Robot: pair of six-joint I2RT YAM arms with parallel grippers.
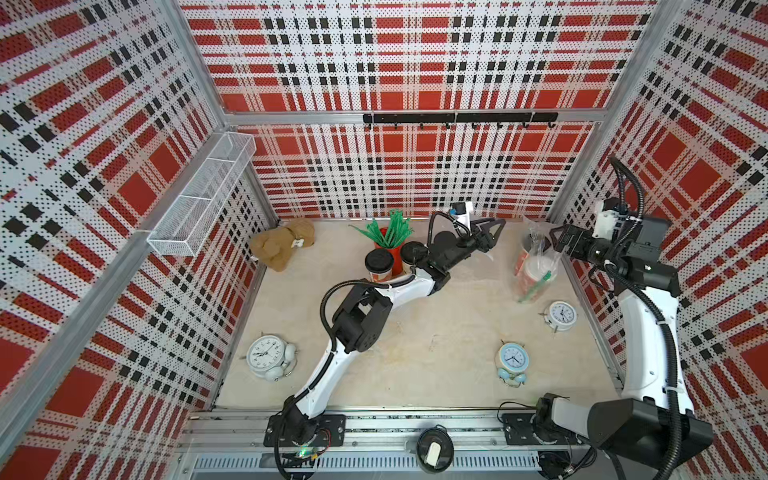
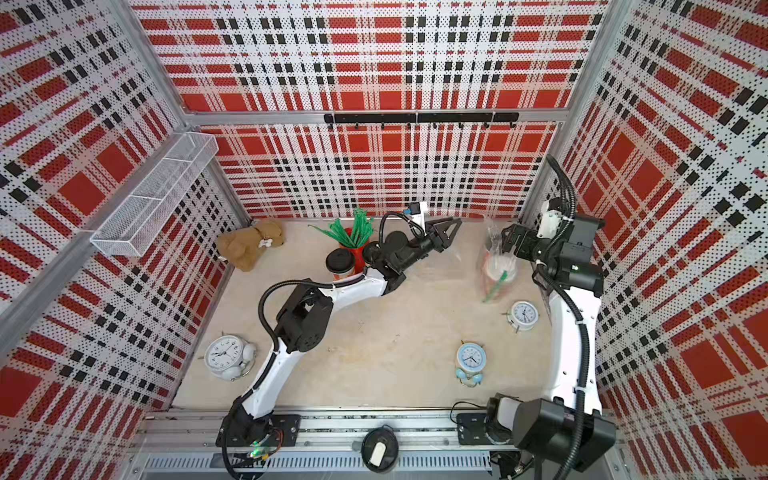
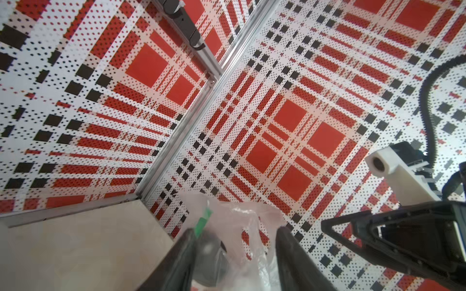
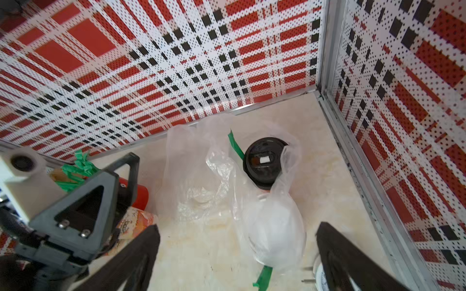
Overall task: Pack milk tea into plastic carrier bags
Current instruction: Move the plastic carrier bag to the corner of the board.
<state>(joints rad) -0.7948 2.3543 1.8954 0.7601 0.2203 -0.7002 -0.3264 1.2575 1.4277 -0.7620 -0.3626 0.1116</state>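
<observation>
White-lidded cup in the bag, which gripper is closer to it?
Right. The right gripper is at the bag's top, just beyond the white-lidded cup; the left gripper is farther away, across bare table toward the straw holder.

Two cups (image 4: 262, 161) sit in a bag (image 4: 290, 161), two beside the straws (image 1: 386, 232).

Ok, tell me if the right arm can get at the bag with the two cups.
Probably yes: the right gripper hangs open close over the bag, with nothing between them.
</observation>
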